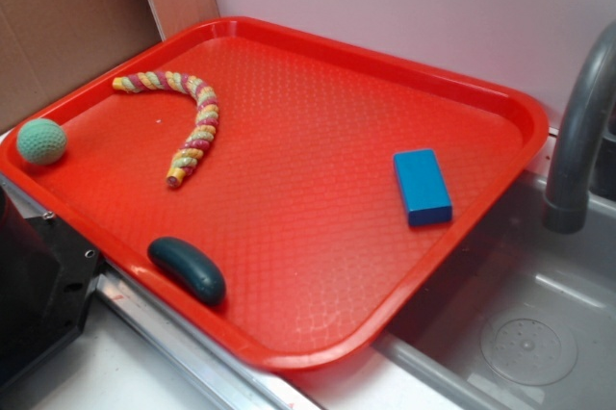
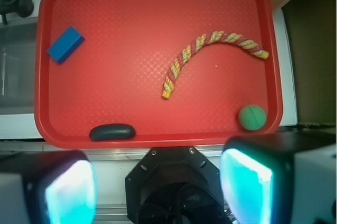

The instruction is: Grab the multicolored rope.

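Open tray (image 2: 152, 8) floor surrounds the multicolored rope (image 2: 202, 50); green ball (image 2: 252, 117) near its far end; dark oval object (image 2: 112, 131) and blue block (image 2: 65, 44) well apart; faucet (image 1: 582, 131) off-tray.

Tray (image 1: 500, 107): red plastic, glossy rim, floor embossed with a fine diamond texture. Multicolored rope (image 1: 197, 121) on the tray: twisted soft cord, matt, fibrous. Green ball (image 1: 41, 140) at the tray's edge: crocheted yarn, matt. Blue block (image 1: 422, 186): smooth, slight sheen. Dark oval piece (image 1: 188, 269): smooth, semi-gloss. Faucet (image 1: 577, 131) beside the tray: grey, satin finish.
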`<state>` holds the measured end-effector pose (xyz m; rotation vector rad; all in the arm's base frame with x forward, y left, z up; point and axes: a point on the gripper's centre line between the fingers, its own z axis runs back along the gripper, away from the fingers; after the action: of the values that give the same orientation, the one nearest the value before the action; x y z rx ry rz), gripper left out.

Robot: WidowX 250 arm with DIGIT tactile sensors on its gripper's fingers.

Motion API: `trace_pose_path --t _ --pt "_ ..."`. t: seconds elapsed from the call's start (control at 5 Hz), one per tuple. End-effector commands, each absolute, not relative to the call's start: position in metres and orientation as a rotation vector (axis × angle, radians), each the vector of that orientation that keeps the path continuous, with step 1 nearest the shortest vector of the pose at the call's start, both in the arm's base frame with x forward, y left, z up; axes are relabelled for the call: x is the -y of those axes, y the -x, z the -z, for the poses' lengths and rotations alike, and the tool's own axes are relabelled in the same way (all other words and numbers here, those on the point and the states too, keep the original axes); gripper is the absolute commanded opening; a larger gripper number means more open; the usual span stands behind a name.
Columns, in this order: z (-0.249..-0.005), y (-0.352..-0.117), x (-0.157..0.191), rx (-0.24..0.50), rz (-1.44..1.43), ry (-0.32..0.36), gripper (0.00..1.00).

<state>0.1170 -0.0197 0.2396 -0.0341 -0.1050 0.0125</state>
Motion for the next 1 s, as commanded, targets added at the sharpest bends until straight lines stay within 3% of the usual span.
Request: trace_pose_path --t 0.0,0.2,0.4,0.6,0.8 --pt "-0.24 -0.117 0.02 0.105 -0.013 0.034 1.0" --pt "-0.19 -0.166 -0.001 0.078 -0.172 0.06 1.0" --pt "-0.151 -0.189 -0.017 0.089 -0.263 0.092 1.0" --pt "-0.128 -0.209 -0.036 0.109 -0.386 0.125 1.0" --pt "-0.09 -0.223 -0.063 0.182 -0.628 0.183 1.0"
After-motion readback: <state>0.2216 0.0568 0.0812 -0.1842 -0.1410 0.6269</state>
